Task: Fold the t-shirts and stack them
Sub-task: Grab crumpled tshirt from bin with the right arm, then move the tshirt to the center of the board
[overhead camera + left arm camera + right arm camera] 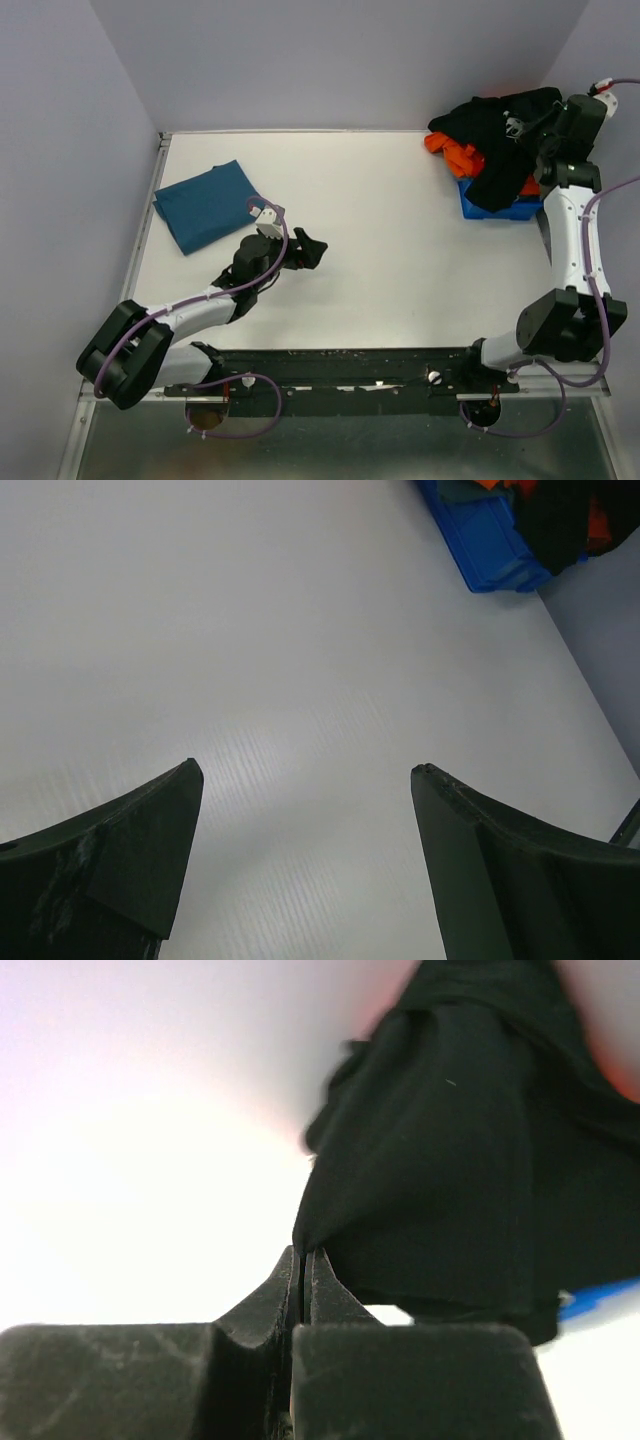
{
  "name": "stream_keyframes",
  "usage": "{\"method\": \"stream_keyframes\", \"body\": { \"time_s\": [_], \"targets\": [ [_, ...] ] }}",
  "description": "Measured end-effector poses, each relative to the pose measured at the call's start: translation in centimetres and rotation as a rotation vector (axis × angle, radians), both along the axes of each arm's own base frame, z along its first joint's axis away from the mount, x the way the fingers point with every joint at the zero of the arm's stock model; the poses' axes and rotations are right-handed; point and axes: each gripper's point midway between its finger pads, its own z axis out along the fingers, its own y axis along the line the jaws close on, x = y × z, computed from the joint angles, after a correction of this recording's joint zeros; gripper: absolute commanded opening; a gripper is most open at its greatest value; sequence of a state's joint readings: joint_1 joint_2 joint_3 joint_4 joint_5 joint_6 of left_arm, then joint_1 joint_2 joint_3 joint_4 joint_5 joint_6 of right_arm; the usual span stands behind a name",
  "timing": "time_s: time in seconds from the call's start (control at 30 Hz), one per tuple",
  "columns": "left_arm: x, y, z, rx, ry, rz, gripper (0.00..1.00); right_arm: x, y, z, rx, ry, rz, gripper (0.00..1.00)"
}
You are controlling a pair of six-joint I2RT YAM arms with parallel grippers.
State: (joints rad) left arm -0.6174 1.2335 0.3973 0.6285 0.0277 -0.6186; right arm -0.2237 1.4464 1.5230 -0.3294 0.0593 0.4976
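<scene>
A plain teal-blue t-shirt (208,205) lies folded at the table's far left. The black t-shirt (495,140) is heaped over the blue bin at the far right, and it fills the right wrist view as dark hanging cloth (450,1160). My right gripper (522,128) is moving high above the table. Its jaws (303,1257) are shut, pinching an edge of the black cloth. My left gripper (310,250) hovers over bare table near the middle left. It stands wide open (305,770) with nothing between its fingers.
The small blue plastic bin (510,210) stands at the far right edge, also seen in the left wrist view (490,550). Orange cloth (455,152) spills from it under the black shirt. Grey walls close in the table's back and sides.
</scene>
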Motion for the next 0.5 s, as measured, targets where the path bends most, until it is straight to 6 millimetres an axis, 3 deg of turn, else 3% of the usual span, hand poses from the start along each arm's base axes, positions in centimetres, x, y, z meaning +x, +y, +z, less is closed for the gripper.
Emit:
{"method": "stream_keyframes", "body": {
  "time_s": [0.1,0.2,0.37,0.5],
  "targets": [
    [-0.1,-0.1,0.3,-0.008,-0.003,-0.007,0.96,-0.8,5.0,2.7,-0.035,-0.054,0.157,0.01],
    [-0.2,-0.1,0.6,-0.016,-0.01,-0.01,0.96,-2.6,10.6,6.8,-0.069,-0.147,0.358,0.01],
    [-0.3,-0.1,1.5,-0.033,-0.029,-0.01,0.96,-8.0,19.3,14.5,-0.098,-0.34,0.7,0.01],
    [-0.5,0.1,1.7,-0.04,-0.034,-0.009,0.96,-12.3,23.2,15.9,-0.068,-0.411,0.9,0.0]
  ]
}}
